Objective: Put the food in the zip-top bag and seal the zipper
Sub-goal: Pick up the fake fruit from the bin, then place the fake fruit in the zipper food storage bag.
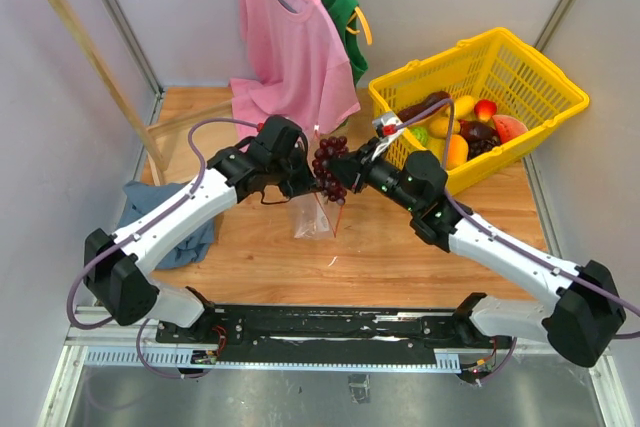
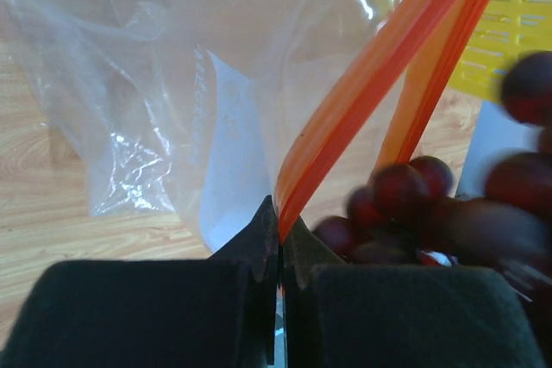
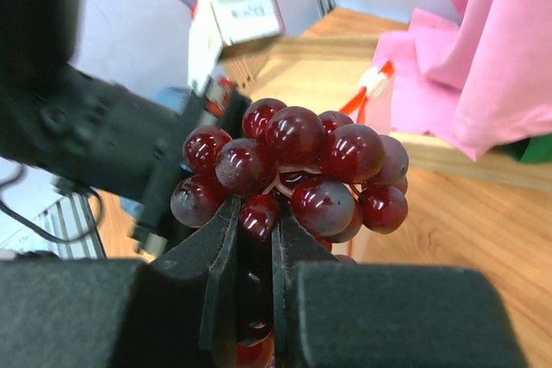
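The clear zip-top bag hangs above the table's middle, held up by its red-orange zipper. My left gripper is shut on the middle of one side of the open zipper. My right gripper is shut on the dark purple grapes, which hover beside the bag's mouth. The grapes also show in the left wrist view, next to the strip. More food, orange-yellow, green, dark red and a watermelon slice, lies in the yellow basket. The zipper's white tab shows behind the grapes.
The yellow mesh basket stands at the back right. A pink shirt and a green one hang from a wooden rack at the back. A blue cloth lies at the left, under my left arm.
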